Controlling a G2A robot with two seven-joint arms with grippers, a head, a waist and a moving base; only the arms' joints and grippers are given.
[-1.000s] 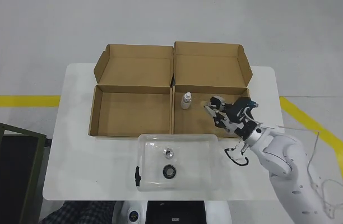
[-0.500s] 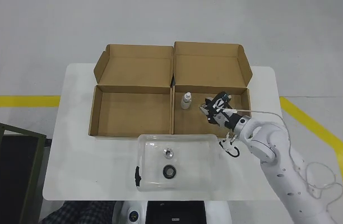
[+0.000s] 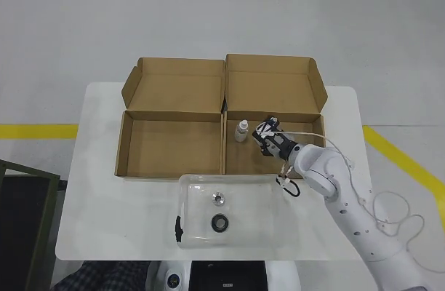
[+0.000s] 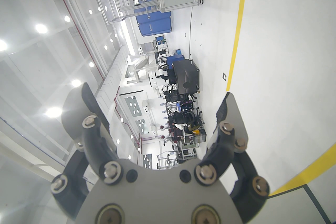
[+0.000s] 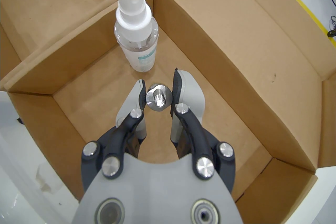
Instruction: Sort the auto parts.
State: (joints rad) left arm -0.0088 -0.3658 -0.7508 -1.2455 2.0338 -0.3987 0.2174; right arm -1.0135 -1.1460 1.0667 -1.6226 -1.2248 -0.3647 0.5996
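**Right fingers clamped on metal part in the cardboard box**

The left gripper has its fingers apart and holds nothing. The spray bottle stands upright in the cardboard box, just ahead of the right gripper. Its fingers are clamped on a round metal part. Since the earlier frames, this gripper has shifted across the box toward the bottle. The clear bin lies below the fingers in the top view.

Right arm: glossy white shell, black cable loop near wrist. Right gripper: grey plate, black linkages, silver screws, pale fingers, black pads. Left gripper alike.
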